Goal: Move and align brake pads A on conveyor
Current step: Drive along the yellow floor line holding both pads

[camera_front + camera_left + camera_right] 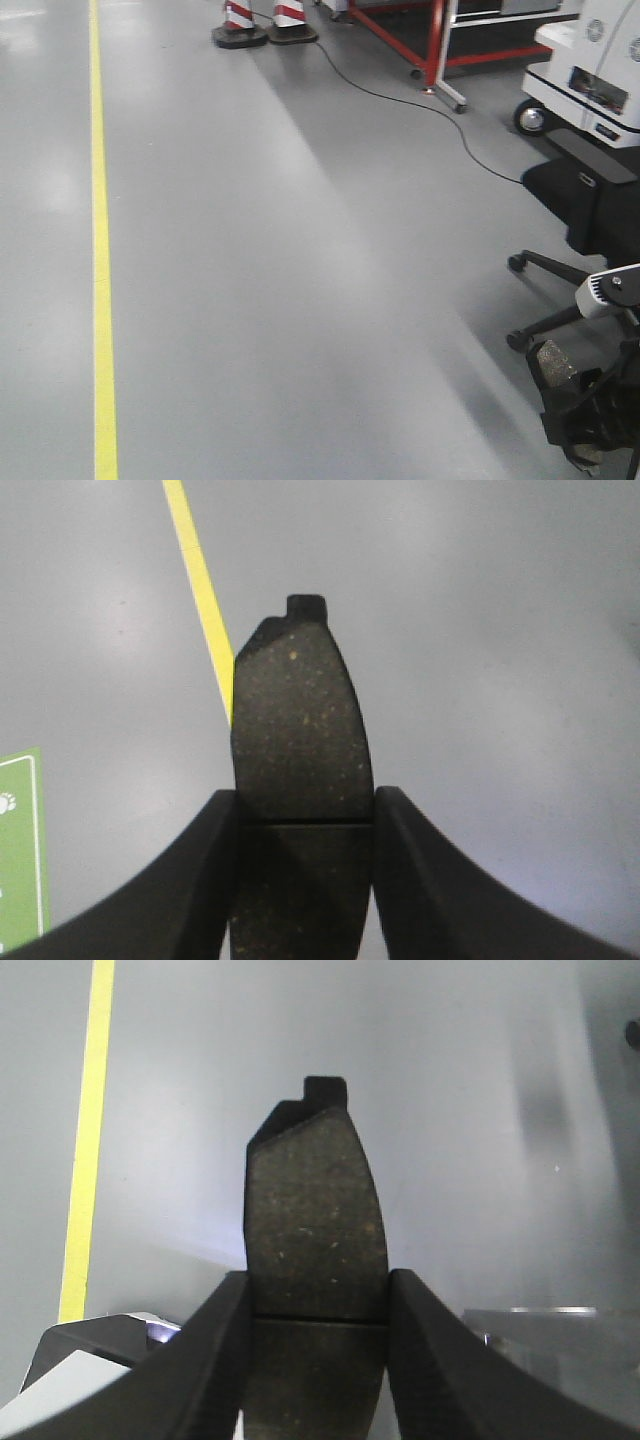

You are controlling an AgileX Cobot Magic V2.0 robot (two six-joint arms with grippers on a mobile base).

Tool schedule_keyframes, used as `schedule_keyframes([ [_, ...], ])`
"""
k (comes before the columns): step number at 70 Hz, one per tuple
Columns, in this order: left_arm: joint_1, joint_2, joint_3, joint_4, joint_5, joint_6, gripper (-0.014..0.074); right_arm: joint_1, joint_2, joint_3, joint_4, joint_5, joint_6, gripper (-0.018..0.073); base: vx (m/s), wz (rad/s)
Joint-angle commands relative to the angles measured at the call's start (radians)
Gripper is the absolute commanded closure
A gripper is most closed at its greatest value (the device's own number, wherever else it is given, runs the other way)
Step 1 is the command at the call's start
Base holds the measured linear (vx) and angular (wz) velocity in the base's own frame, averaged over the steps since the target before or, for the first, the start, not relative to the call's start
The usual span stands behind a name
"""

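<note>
The left gripper's (303, 810) black fingers (215, 865) were drawn narrow onto the left brake pad (300, 730). They pinched its two long edges right at the groove across its middle. The pad's dark, gold-flecked face was turned to the wrist camera, and its small end tab pointed away from the wrist. Behind this pad lay glossy grey floor (500, 680), with a yellow floor line (205, 610) running off behind the pad's left edge and a green sign (20, 850) at the left margin. The right gripper (318, 1295) was set the same way. Its fingers (420, 1345) clamped the right brake pad (315, 1220) by both edges at the groove, with the rough, curved face showing and the notched tab at the far end. Both pads were thus held off the floor, one in each gripper. Past the right pad a yellow stripe (90, 1140) ran along the left side, a white-and-black housing (80, 1375) filled the lower left corner, and a dull metal surface (540, 1345) sat at the lower right. In the front-facing view a speckled brake pad (553, 365) showed low at the right edge amid dark hardware (600, 420), held by the right gripper. Farther out stood a black office chair (585, 190), a white machine (590, 75), a red frame (435, 40), a black cable (400, 100) and two striped cones (265, 22).
</note>
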Motion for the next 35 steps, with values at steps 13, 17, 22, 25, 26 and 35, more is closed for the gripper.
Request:
schedule_keyframes([
  [13,-0.003,-0.003,-0.028,-0.002,-0.074,0.0,0.0476,0.001,-0.015,-0.028,0.013,-0.015,-0.007,0.0559,0.13,0.34],
  [17,-0.003,-0.003,-0.028,-0.002,-0.074,0.0,0.0476,0.001,-0.015,-0.028,0.013,-0.006,-0.007,0.0559,0.16,0.36],
  [22,-0.003,-0.003,-0.028,-0.002,-0.074,0.0,0.0476,0.001,-0.015,-0.028,0.013,0.003,-0.007,0.0559,0.18,0.35],
  [25,-0.003,-0.003,-0.028,-0.002,-0.074,0.0,0.0476,0.001,-0.015,-0.028,0.013,0.009,-0.007,0.0559,0.2,0.33],
  [26,-0.003,-0.003,-0.028,-0.002,-0.074,0.0,0.0476,0.001,-0.015,-0.028,0.013,0.011,-0.007,0.0559,0.21,0.32],
  [35,-0.003,-0.003,-0.028,-0.002,-0.074,0.0,0.0476,0.001,-0.015,-0.028,0.013,0.015,-0.007,0.0559,0.23,0.3],
])
